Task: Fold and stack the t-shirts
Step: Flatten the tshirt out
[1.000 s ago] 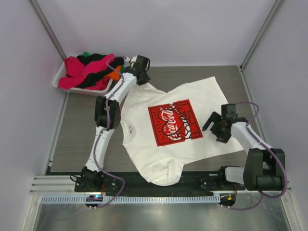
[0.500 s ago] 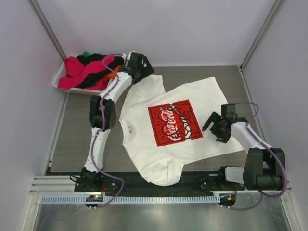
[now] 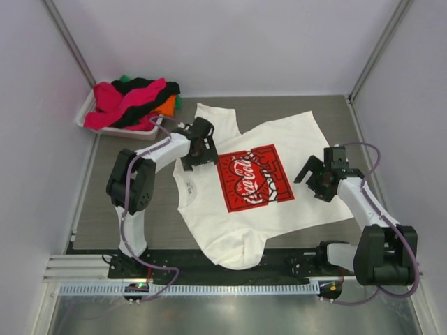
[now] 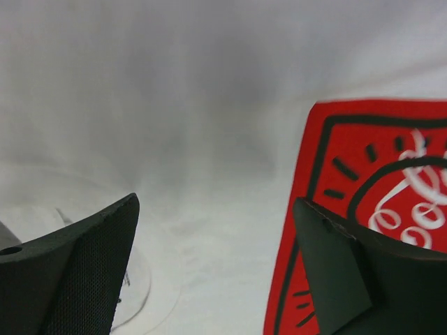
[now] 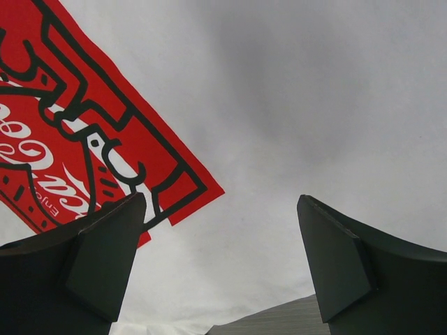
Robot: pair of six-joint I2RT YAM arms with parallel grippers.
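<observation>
- Spreading flat on the table (image 3: 98,202), the white tee (image 3: 237,223) lies chest up, its near sleeve drooping over the near edge.
- Its red square print (image 3: 253,176) carries white script that seems to read Coca-Cola; the neck label (image 3: 190,185) is too small to read.
- Right gripper (image 3: 316,183) hovers over the tee just right of the print, jaws wide and holding nothing, about where it was a second ago.
- Left gripper (image 3: 201,146), jaws also spread and empty, has drawn back from the far sleeve to the shoulder beside the print's corner.
- Far left, the white bin (image 3: 115,132) holds a heap of pink, black, orange and green tees (image 3: 133,101).
</observation>
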